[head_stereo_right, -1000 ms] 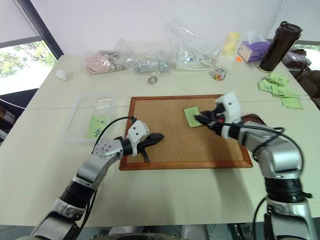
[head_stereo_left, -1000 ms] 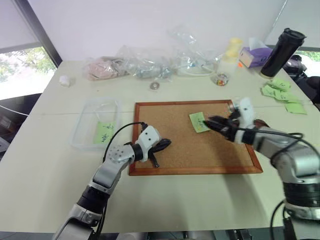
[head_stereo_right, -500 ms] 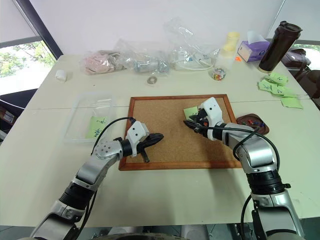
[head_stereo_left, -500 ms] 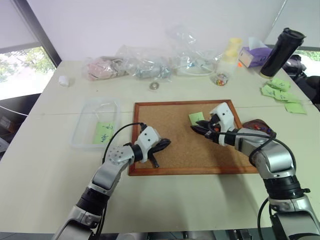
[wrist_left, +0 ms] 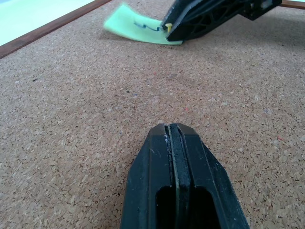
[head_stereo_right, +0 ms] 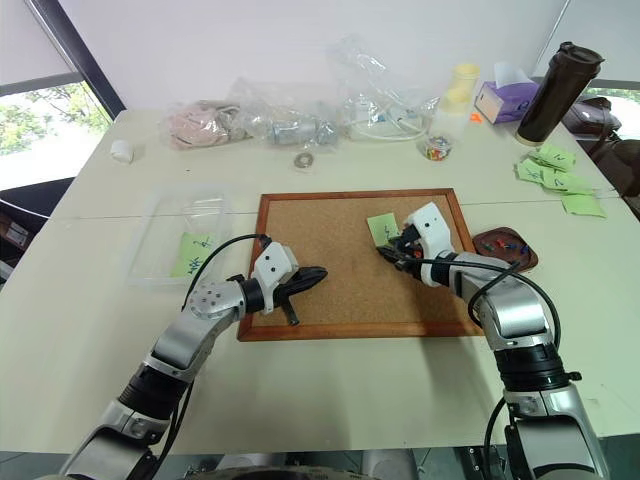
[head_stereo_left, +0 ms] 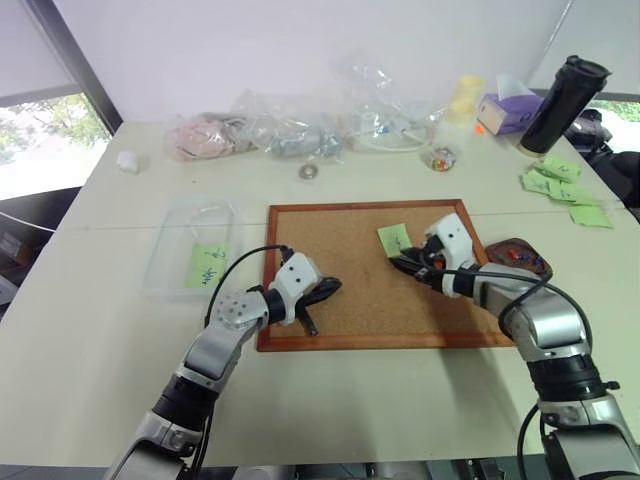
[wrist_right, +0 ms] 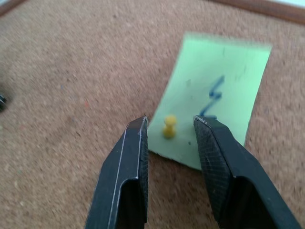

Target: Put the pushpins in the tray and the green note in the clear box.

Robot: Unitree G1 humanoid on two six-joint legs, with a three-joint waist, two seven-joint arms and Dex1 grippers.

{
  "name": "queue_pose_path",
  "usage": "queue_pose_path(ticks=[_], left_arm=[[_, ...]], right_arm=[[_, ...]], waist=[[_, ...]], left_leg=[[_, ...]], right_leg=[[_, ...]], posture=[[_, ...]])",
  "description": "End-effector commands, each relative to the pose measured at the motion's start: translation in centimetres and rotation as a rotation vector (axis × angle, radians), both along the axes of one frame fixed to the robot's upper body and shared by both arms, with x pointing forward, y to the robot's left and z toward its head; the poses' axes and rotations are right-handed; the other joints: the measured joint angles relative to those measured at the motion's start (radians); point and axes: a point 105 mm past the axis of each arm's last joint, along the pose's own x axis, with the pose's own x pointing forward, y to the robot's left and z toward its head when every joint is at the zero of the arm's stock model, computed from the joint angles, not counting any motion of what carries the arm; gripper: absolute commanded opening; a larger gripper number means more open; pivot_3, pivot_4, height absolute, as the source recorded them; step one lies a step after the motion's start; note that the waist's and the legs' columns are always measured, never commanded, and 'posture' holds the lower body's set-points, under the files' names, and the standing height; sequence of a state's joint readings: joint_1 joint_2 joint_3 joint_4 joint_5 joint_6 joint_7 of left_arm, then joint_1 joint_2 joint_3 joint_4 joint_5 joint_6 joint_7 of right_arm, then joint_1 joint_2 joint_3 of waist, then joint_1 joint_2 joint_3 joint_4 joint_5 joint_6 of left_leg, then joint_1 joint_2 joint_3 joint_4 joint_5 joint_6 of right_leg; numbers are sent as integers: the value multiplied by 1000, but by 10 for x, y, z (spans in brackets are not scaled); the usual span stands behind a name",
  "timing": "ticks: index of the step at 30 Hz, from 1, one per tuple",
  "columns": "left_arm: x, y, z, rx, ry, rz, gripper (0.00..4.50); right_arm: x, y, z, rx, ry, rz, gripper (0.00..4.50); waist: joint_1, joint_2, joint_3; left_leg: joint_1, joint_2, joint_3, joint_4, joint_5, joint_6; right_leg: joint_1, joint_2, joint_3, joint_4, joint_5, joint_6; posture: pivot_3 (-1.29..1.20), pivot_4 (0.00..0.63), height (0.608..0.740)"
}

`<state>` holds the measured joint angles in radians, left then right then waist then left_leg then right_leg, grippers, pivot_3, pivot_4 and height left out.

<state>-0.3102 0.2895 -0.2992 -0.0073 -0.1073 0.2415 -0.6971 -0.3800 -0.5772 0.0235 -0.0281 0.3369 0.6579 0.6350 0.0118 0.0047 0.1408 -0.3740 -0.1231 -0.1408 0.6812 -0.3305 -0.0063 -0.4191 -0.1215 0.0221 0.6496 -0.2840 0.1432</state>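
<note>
The worktop is wide and pale, cluttered along its far edge with wrinkly plastic bags, a tissue box and a dark tumbler. In the middle lies the corkboard, the largest thing I am working on. Off its left side sits the clear box, with one green slip already inside. Off its right side, just past the frame, is the tray, a small dark oval dish with a few red and blue pushpins already lying in it.

The green note is pinned to the board near the far right corner, held by a single yellow pin close to its lower edge.

My left claw rests over the near left part of the board, its fingers pressed together on nothing, well apart from the note.

My right claw is spread, one finger on either side of the yellow pin's head without touching it, tips low over the cork.

So I judge the step in hand to be pulling this last pin, before the note itself can go anywhere. The next move calls for squeezing squarely on that tiny head, then drawing it straight out along its shaft, so the paper neither tears nor lifts with it. After that the pin belongs in the tray to my right and the freed note in the clear box across the board.
</note>
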Motion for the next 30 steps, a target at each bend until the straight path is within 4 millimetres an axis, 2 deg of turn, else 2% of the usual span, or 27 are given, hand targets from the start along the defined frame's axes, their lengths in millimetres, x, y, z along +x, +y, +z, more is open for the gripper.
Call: queue_pose_path(ticks=[1, 3, 6, 7, 8, 16, 22, 27, 30], left_arm=[[-2, 4, -10, 33, 28, 12, 0], [-2, 4, -10, 34, 28, 13, 0], [-2, 4, -10, 32, 28, 15, 0], [-1, 4, -9, 32, 28, 15, 0], [-1, 4, -9, 31, 28, 15, 0], [-1, 4, -9, 28, 27, 15, 0], [0, 4, -9, 26, 31, 19, 0], [-1, 4, -10, 26, 40, 14, 0], [-1, 3, -10, 25, 43, 11, 0]], right_arm=[[0, -2, 1, 7, -19, -11, 1534], [0, -2, 0, 13, -18, -12, 1534], [1, -3, 0, 16, -18, -17, 644], [1, -2, -1, 16, -18, -17, 158], [2, -1, -1, 18, -19, -17, 72], [3, 6, 2, 31, -28, -5, 72], [2, 5, 25, 49, -84, 6, 72], [-8, 10, 53, 44, -147, 60, 72], [-12, 13, 63, 40, -170, 84, 72]], waist=[[0, 0, 0], [0, 0, 0], [0, 0, 0], [0, 0, 0], [0, 0, 0], [0, 0, 0], [0, 0, 0], [1, 0, 0], [1, 0, 0]], left_leg=[[0, 0, 0, 0, 0, 0], [0, 0, 0, 0, 0, 0], [0, 0, 0, 0, 0, 0], [0, 0, 0, 0, 0, 0], [0, 0, 0, 0, 0, 0], [0, 0, 0, 0, 0, 0], [0, 0, 0, 0, 0, 0], [-1, 0, 0, 0, 0, 0], [-1, 0, 0, 0, 0, 0]], right_leg=[[0, 0, 0, 0, 0, 0], [0, 0, 0, 0, 0, 0], [0, 0, 0, 0, 0, 0], [0, 0, 0, 0, 0, 0], [0, 0, 0, 0, 0, 0], [0, 0, 0, 0, 0, 0], [0, 0, 0, 0, 0, 0], [-1, 0, 0, 0, 0, 0], [-1, 0, 0, 0, 0, 0]], posture=[[0, 150, 730], [0, 150, 730], [0, 150, 730], [0, 150, 730], [0, 150, 730], [0, 150, 730], [0, 150, 730], [0, 150, 730], [0, 150, 730]])
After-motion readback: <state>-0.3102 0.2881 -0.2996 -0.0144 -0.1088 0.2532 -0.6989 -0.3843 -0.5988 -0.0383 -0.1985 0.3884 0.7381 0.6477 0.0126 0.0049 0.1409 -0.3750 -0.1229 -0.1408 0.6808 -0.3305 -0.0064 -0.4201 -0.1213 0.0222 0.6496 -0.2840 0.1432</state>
